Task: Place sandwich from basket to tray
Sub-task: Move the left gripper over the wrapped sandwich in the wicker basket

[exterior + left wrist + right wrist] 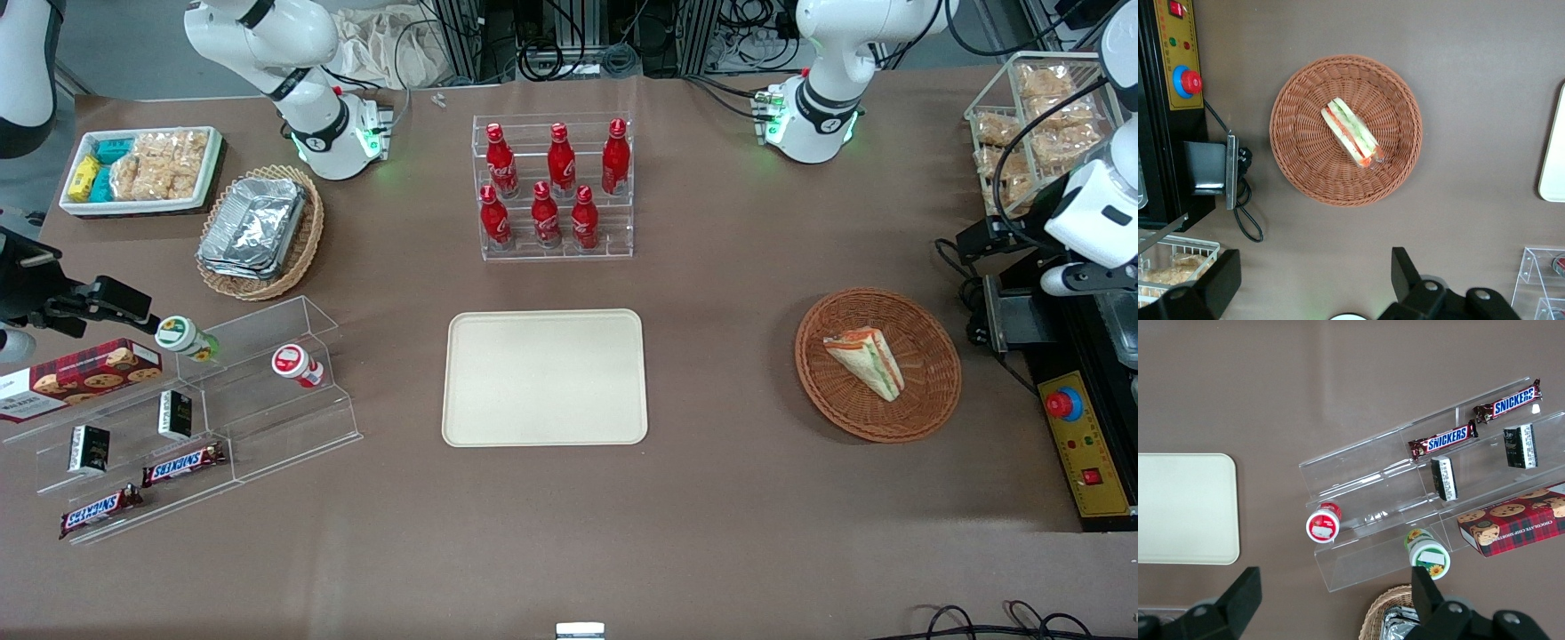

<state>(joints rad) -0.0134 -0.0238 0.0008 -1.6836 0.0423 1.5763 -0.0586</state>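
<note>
the sandwich [865,363] is seen lying flat in the basket [925,404], its wedge filling the middle of the woven floor with bare wicker left all round it up to the rim. in the front view its long axis runs from about 10 o'clock to 4 o'clock, the narrow tip pointing to 4 o'clock and the broad end to 10 o'clock; the striped filling edge faces 1 o'clock. in the left wrist view the sandwich [1352,132] and basket [1298,160] are seen from above, with the gripper [1315,280] held high over the table beside the basket and its fingers [1405,270] spread wide, nothing between them. the tray [544,377] is shown bare at the table's middle, well apart from the basket, with open brown table [720,356] between the two. at 12 o'clock from the tray a clear rack of red bottles [553,182] stands apart from the tray's rim. just beside the basket, toward the working arm's end, a black and yellow control box [1085,444] lines the table edge.
</note>
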